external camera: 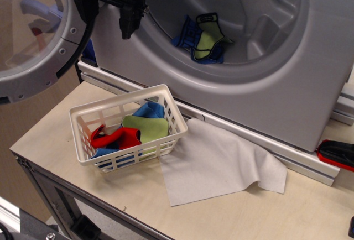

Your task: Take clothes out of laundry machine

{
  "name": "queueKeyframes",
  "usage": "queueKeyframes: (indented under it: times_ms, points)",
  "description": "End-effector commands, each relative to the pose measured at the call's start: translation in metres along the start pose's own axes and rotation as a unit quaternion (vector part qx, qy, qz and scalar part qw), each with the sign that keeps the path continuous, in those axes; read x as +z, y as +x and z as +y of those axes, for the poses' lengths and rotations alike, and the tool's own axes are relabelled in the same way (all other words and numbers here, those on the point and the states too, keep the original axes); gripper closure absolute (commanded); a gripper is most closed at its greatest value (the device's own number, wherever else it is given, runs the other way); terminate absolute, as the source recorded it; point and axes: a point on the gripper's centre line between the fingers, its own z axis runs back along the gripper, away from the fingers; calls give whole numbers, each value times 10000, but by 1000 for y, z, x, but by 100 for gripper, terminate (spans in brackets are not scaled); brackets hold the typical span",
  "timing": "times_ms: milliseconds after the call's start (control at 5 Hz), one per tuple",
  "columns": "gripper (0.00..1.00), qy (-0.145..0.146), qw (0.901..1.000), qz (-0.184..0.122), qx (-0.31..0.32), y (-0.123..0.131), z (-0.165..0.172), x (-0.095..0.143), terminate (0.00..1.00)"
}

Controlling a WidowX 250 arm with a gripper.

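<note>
The clothes (202, 38), a royal blue bundle with a lime-green black-edged piece on top, lie inside the grey drum of the laundry machine (310, 85), at the lower middle of its wide round mouth. The round glass-windowed door (33, 35) is swung open to the left. My black gripper (107, 14) hangs at the top left, in front of the mouth's left rim, up and to the left of the clothes. Its two fingers (128, 23) point down and stand apart, with nothing between them.
A small white slatted basket (174, 119) stands on the wooden table in front of the machine and holds red, lime-green and blue cloth pieces. A flat grey-white cloth sheet (221, 165) lies to its right. A red-and-black object (337, 154) sits at the right edge.
</note>
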Motion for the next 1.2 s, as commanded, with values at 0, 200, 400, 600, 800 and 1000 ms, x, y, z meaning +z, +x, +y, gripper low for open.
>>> queueKeyframes:
  times_ms: [0,200,400,600,800,1000]
  points:
    - [0,0,10000,0,0,0,0,0,0]
    - [0,-30,9996,-294,43,25,-16,-5,0]
    - [0,-20,9983,-563,-156,44,-33,-8,0]
    - [0,-299,9938,-977,-437,64,-53,-9,0]
    - [0,-377,9874,-1474,-432,76,-75,-10,0]
    - [0,-453,9795,-1920,-409,88,-87,-22,0]
